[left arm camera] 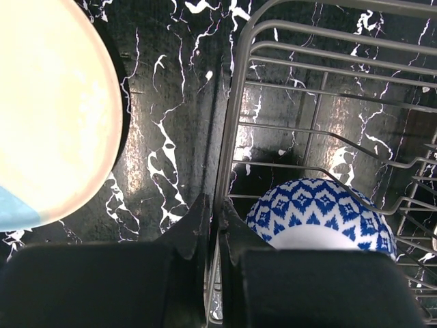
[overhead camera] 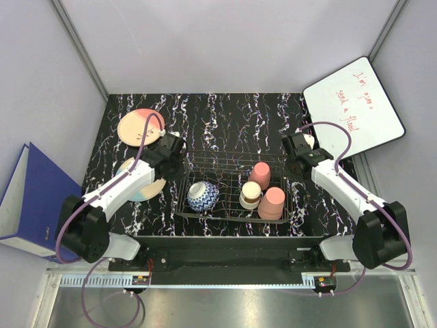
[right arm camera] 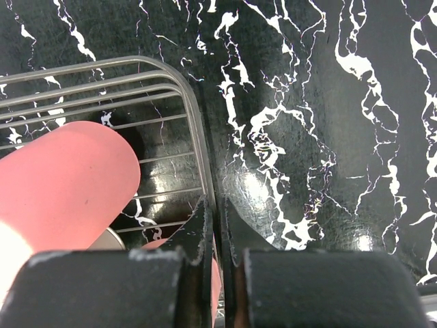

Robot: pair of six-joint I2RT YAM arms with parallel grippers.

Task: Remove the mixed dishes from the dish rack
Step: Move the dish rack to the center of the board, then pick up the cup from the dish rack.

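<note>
Left fingers (left arm camera: 193, 229) and right fingers (right arm camera: 198, 229) pinch opposite dish rack (overhead camera: 225, 167) rims.

The top camera looks steeply down from behind the near edge over the whole table (overhead camera: 225, 113). Each wrist camera closely faces one rack (overhead camera: 225, 154) end, shared with it.

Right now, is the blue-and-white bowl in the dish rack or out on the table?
In. From above, the bowl sits inside the dish rack, at its left end; the left wrist view shows it behind the wire wall.
</note>
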